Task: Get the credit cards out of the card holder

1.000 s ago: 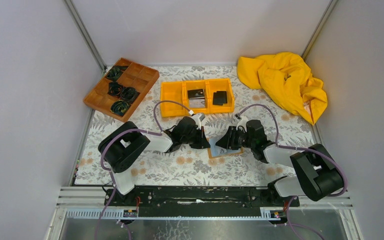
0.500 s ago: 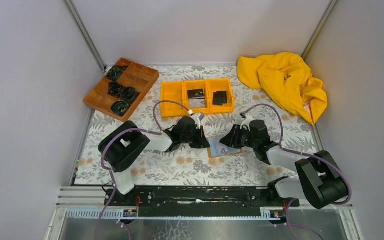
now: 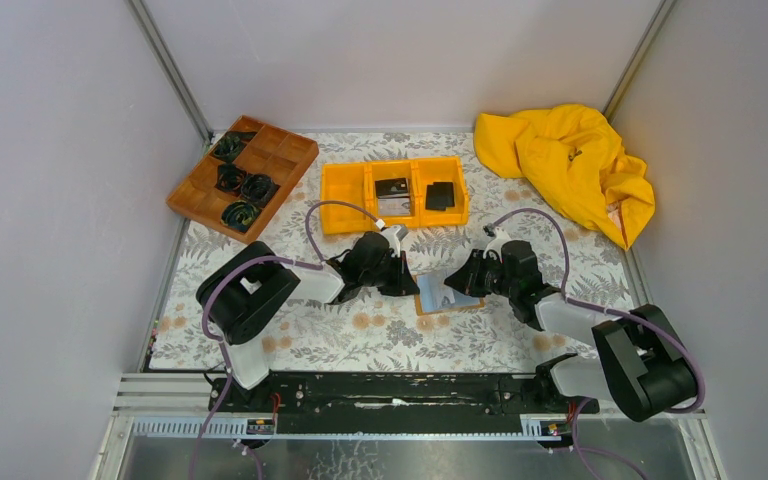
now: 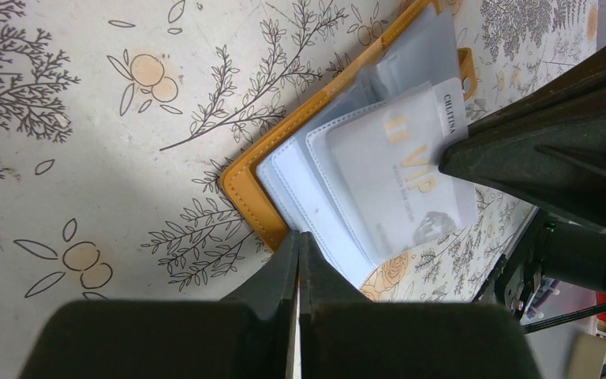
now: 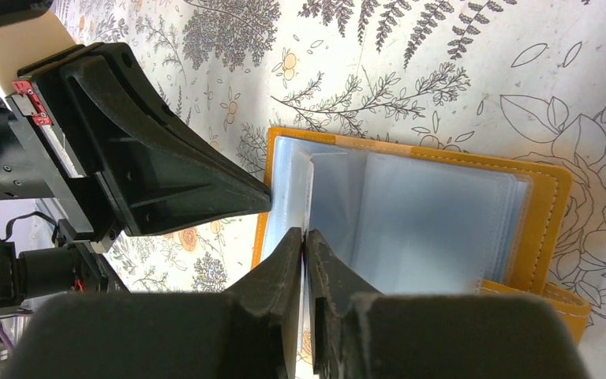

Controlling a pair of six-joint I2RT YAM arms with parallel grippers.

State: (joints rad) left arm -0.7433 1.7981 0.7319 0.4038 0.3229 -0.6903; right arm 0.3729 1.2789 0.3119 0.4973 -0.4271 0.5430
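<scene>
Orange-tan card holder (image 5: 434,221) lies open; left pincer (image 4: 298,241) closed at its edge, right pincer (image 5: 304,237) nipped onto clear sleeve of pale VIP card (image 4: 398,170).

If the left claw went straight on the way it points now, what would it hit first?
The card holder: the shut left claw sits right at its orange edge, so it would likely push into the clear sleeves, with the pale credit card beyond.
</scene>
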